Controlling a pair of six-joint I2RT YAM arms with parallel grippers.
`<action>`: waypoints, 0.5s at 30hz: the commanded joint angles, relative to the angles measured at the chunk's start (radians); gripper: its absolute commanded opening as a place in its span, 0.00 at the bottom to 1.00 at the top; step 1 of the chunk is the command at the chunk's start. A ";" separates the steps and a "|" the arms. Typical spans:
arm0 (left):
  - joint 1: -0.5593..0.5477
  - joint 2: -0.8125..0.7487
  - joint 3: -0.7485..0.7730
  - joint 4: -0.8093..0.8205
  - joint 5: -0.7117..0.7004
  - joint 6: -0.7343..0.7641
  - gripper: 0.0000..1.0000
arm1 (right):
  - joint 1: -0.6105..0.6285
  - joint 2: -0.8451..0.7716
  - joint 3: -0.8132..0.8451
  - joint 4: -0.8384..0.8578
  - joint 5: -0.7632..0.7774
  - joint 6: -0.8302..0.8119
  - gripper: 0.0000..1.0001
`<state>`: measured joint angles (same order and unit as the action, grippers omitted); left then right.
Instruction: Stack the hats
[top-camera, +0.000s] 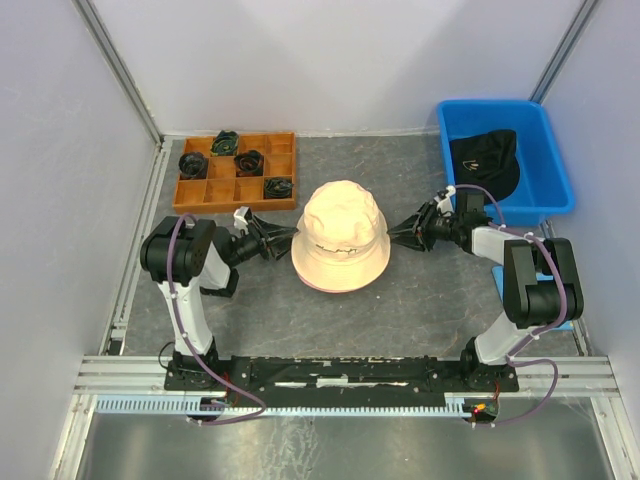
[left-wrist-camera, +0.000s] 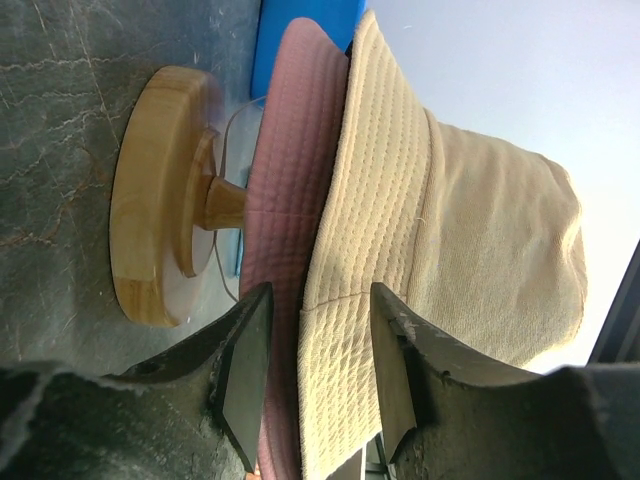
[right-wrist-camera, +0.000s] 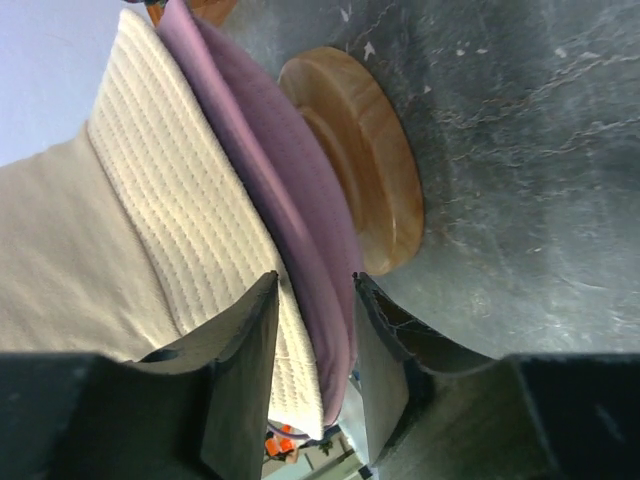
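A beige hat sits on top of a pink hat on a wooden stand in the middle of the table. The pink hat is hidden under it in the top view. My left gripper is at the left brim edge. In the left wrist view it is open, with the beige brim and the pink brim between its jaws. My right gripper is at the right brim edge. In the right wrist view it is open around the beige brim and the pink brim. A black hat lies in the blue bin.
The stand's round wooden base rests on the grey table and also shows in the right wrist view. A wooden compartment tray with several dark coiled bundles stands at the back left. White walls enclose the table.
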<state>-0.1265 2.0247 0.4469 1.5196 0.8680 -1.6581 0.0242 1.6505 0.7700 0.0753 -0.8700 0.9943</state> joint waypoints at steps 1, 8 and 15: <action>0.004 -0.001 -0.008 0.040 0.001 0.058 0.51 | -0.006 -0.021 0.008 -0.045 0.036 -0.038 0.46; 0.055 -0.038 -0.042 -0.001 -0.021 0.092 0.60 | -0.025 -0.073 0.023 -0.162 0.072 -0.121 0.50; 0.138 -0.106 -0.043 -0.072 -0.020 0.129 0.64 | -0.055 -0.151 0.060 -0.305 0.111 -0.208 0.51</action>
<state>-0.0288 1.9865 0.4000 1.4513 0.8616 -1.6012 -0.0093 1.5757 0.7712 -0.1242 -0.8013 0.8684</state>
